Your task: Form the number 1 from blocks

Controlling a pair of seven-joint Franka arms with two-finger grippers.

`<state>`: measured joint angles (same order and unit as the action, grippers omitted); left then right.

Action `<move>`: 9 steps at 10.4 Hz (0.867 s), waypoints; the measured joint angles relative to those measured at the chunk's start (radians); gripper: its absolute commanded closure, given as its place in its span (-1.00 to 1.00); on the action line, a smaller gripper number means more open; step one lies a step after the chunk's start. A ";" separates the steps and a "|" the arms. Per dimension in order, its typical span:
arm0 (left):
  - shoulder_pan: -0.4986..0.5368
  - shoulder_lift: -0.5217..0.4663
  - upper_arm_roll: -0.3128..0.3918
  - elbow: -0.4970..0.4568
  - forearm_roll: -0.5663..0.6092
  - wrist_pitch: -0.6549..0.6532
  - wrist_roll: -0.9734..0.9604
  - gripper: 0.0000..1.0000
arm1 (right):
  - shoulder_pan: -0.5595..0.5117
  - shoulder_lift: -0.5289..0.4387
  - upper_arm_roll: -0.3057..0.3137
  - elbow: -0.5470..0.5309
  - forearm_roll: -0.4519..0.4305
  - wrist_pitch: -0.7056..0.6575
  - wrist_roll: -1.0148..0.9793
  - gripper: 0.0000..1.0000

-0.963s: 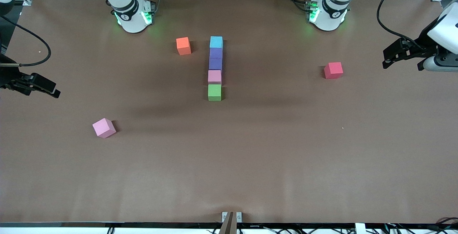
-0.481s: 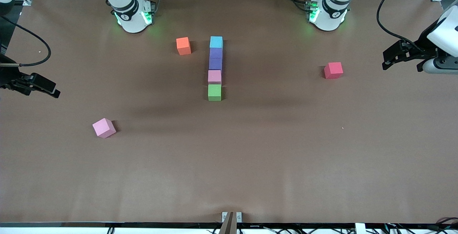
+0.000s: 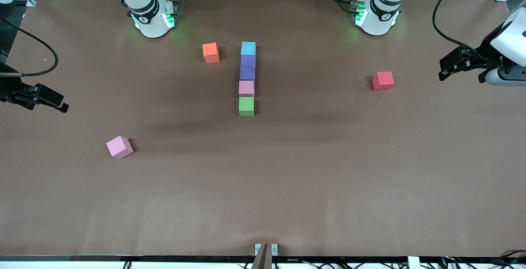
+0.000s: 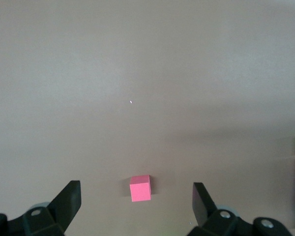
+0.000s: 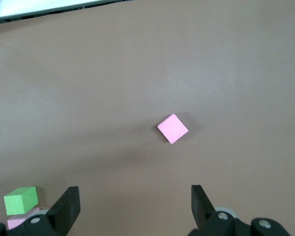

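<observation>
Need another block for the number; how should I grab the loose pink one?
Come straight down on the loose pink block and pinch two parallel side faces. It sits turned at an angle to the line of blocks, so rotate the right gripper to match.

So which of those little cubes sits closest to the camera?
The loose pink matte cube, turned askew toward the right arm's end of the table; every other cube, including the pink one in the line, lies farther back.

The left hand (image 4: 136, 206), fingers (image 4: 69, 199) spread wide, hovers over a red block (image 4: 140, 188).
</observation>
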<state>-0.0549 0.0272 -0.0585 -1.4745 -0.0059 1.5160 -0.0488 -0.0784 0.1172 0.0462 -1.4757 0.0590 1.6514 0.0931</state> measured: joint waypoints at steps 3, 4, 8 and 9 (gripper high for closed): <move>-0.001 0.000 0.000 0.000 -0.002 0.000 0.000 -1.00 | 0.000 -0.002 0.001 0.017 0.000 -0.001 -0.001 -1.00; -0.001 0.000 0.000 0.000 -0.002 0.000 -0.001 -1.00 | 0.000 -0.003 0.003 0.026 0.000 -0.003 -0.002 -1.00; -0.001 0.000 -0.004 0.000 -0.003 0.000 -0.001 -1.00 | 0.026 -0.004 0.004 0.034 -0.012 -0.019 -0.003 -1.00; -0.001 0.000 -0.010 0.001 -0.003 0.000 -0.007 -1.00 | 0.031 -0.004 0.003 0.034 -0.020 -0.020 -0.003 -1.00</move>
